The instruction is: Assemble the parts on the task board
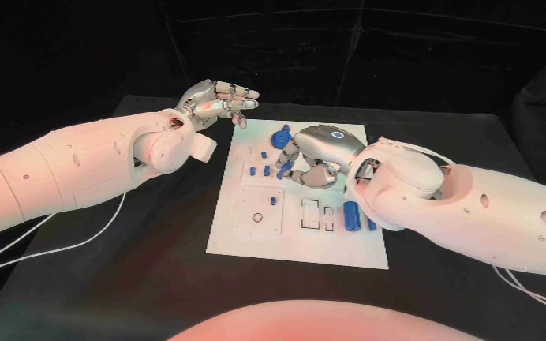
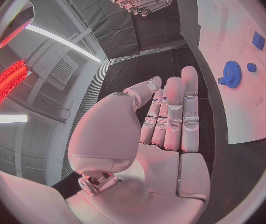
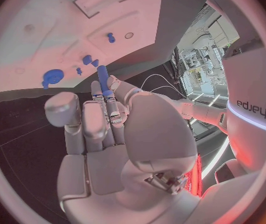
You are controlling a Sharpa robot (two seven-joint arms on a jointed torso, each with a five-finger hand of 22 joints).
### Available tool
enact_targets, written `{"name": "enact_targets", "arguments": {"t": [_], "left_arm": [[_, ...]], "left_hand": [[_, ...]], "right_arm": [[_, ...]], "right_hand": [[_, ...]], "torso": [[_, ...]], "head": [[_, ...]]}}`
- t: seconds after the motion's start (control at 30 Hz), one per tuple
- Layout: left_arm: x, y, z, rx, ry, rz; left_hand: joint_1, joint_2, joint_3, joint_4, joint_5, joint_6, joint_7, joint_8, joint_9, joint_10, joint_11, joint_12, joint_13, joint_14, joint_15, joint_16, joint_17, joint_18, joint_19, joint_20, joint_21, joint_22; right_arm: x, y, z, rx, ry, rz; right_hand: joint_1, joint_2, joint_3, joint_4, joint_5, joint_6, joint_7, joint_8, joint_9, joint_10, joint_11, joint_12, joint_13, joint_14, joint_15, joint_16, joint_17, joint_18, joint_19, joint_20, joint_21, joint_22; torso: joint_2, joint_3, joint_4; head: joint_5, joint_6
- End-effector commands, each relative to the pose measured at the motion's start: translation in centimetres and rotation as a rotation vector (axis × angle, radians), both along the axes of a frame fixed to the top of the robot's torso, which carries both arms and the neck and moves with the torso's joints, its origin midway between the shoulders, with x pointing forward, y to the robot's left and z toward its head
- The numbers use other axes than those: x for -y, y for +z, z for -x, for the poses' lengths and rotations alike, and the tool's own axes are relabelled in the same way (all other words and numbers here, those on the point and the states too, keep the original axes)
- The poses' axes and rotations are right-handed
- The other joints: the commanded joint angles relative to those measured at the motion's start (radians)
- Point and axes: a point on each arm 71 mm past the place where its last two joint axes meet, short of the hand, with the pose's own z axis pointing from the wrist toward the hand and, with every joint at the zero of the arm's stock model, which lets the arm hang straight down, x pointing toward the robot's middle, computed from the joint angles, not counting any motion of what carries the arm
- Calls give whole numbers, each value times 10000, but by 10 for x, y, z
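Observation:
The white task board (image 1: pixel 298 234) lies in the middle of the black table. My right hand (image 1: pixel 314 154) hovers over the board's far half and pinches a slim blue peg (image 3: pixel 102 78) between thumb and fingers. A blue gear (image 1: pixel 281 136) lies on the board's far end, just left of that hand, and shows again as the gear (image 3: pixel 53 76). Small blue parts (image 1: pixel 267 170) stand in the board near the fingertips. Two blue cylinders (image 1: pixel 353 215) lie at the board's right edge. My left hand (image 1: pixel 216 103) is raised off the board's far left corner, fingers straight, holding nothing.
The board has rectangular slots (image 1: pixel 311 213) and a square recess with a small ring (image 1: pixel 258 217). White cables (image 1: pixel 69 246) trail over the table on the left. My right forearm (image 1: pixel 455 199) covers the board's right edge. Bare black table (image 1: pixel 148 278) surrounds the board.

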Motion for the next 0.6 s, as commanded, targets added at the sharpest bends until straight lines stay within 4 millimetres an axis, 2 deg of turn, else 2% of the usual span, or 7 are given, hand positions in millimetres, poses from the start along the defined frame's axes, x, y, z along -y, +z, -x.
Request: {"name": "enact_targets", "arguments": {"t": [0.03,0.13,0.23,0.37,0.6], "left_arm": [[4,2,0,28,-141,108],[5,2,0,28,-170,119],[8,2,0,24,-212,132],[11,2,0,14,-282,154],[11,2,0,15,-274,149]], "left_hand": [[-81,42,-79,-7,50,-42,1,67,-16,-53,-5,39,-13,-95,2,-43,-13,138,-58,-7,-64,-11],[-81,42,-79,-7,50,-42,1,67,-16,-53,-5,39,-13,-95,2,-43,-13,138,-58,-7,-64,-11],[-81,42,-79,-7,50,-42,1,67,-16,-53,-5,39,-13,-95,2,-43,-13,138,-58,-7,-64,-11],[-81,42,-79,-7,50,-42,1,67,-16,-53,-5,39,-13,-95,2,-43,-13,138,-58,-7,-64,-11],[-81,42,-79,-7,50,-42,1,67,-16,-53,-5,39,-13,-95,2,-43,-13,138,-58,-7,-64,-11]], "right_arm": [[-13,-10,4,-173,554,-286],[-22,-22,8,-371,816,-176],[-30,-33,11,-600,1063,-7],[-37,-45,14,-820,1267,272],[-44,-54,16,-990,1476,608]], "right_hand": [[4,-59,75,3,38,3,30,-52,-17,175,-108,-48,-1,226,-18,56,-10,30,53,20,30,-9],[0,-62,106,-8,44,-12,41,-68,-24,164,-98,-76,-2,225,-12,61,-8,31,48,23,28,-13],[-1,-62,116,-11,47,-17,45,-73,-26,160,-95,-85,-2,225,-11,61,-10,30,47,24,29,-11],[-4,-62,140,-20,57,-24,51,-83,-30,150,-87,-107,-3,218,-5,44,-41,35,35,28,13,-41],[8,-68,187,-52,77,-35,58,-99,-35,145,-81,-138,-1,215,3,49,-42,31,33,36,23,-23]], "torso": [[-3,-5,-11],[5,18,-20],[0,14,-36],[-12,21,-25],[-5,29,-19]], "head": [[85,-17],[157,-63],[215,-93],[266,-132],[310,-163]]}}
